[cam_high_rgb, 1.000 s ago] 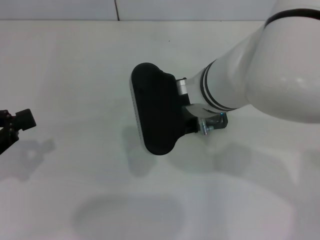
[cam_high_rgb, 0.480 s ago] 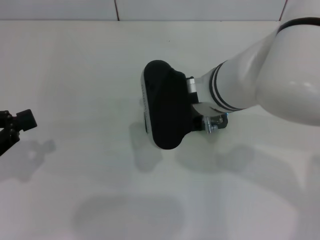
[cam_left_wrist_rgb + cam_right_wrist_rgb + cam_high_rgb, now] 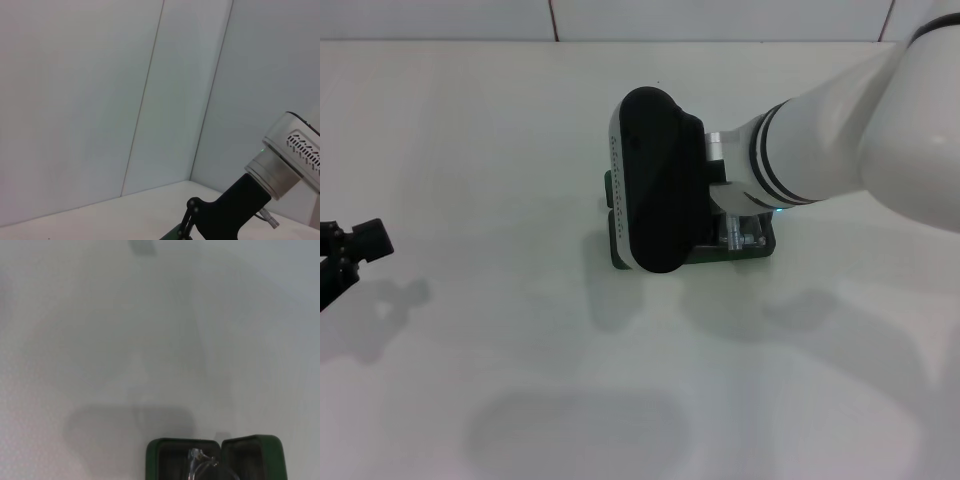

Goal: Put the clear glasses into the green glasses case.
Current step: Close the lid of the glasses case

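Note:
The green glasses case (image 3: 763,246) lies mid-table, mostly covered by my right arm's black wrist housing (image 3: 655,195). My right gripper is under that housing, directly above the case, and its fingers are hidden. In the right wrist view the green glasses case (image 3: 250,455) stands open, both dark-lined halves showing. Part of the clear glasses (image 3: 199,460) shows over the ridge between the halves; whether it is held or resting is not visible. The left wrist view catches the right arm's black lower part (image 3: 227,205) above a sliver of green (image 3: 172,235). My left gripper (image 3: 350,245) is parked at the table's far left edge.
The white table (image 3: 470,130) runs back to a wall seam at the top of the head view. The big white right arm (image 3: 860,130) spans the right side above the table. Pale wall panels (image 3: 100,100) fill the left wrist view.
My right arm has moved right and away from me. The green case, barely seen a second ago, now shows beneath its wrist. The left arm has not moved.

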Controlling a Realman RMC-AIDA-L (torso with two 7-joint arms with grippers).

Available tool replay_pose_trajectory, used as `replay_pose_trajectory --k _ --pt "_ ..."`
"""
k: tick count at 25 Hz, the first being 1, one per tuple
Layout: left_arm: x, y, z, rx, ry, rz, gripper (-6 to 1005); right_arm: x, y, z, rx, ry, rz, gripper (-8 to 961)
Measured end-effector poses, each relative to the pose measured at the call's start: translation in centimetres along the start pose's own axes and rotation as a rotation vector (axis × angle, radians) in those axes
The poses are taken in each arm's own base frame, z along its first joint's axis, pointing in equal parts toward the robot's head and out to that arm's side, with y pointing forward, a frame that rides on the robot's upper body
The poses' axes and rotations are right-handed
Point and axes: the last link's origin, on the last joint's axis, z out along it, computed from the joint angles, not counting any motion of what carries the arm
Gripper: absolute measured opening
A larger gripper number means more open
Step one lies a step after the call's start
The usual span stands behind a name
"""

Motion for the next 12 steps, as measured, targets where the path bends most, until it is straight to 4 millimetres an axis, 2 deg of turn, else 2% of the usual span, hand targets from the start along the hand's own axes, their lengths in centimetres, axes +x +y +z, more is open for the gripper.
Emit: replay_pose_trajectory --k 12 --pt "0.05 -0.06 0.07 0.000 0.000 0.001 58 -0.96 0.11 -0.65 0.021 -0.051 -0.013 151"
